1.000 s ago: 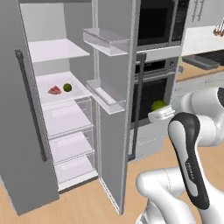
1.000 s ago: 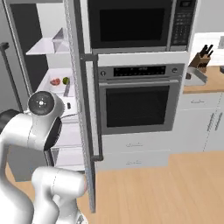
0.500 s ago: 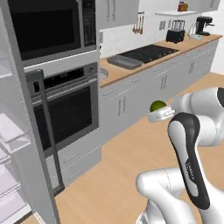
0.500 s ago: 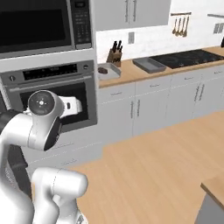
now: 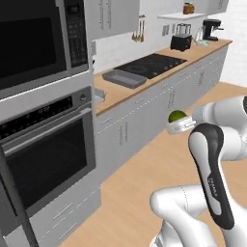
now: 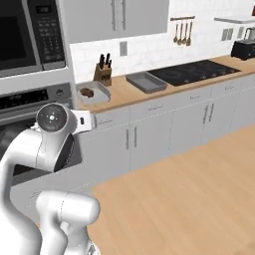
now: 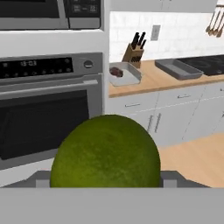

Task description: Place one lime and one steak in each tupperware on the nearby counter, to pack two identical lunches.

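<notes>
The pincer is clamped on a lime, carried in the air above the kitchen floor, well short of the cabinets; in the hand view the lime sits between the finger tips. Farther off, on the wooden desk beside the oven, stands one grey tray with a dark brown steak in it and, as far as I can tell, no lime. A little farther along the desk, just before the black stovetop, the second tray looks empty. By my reckoning the packing is at an early stage: one steak is in place, this lime is on its way, and another steak and lime remain.
</notes>
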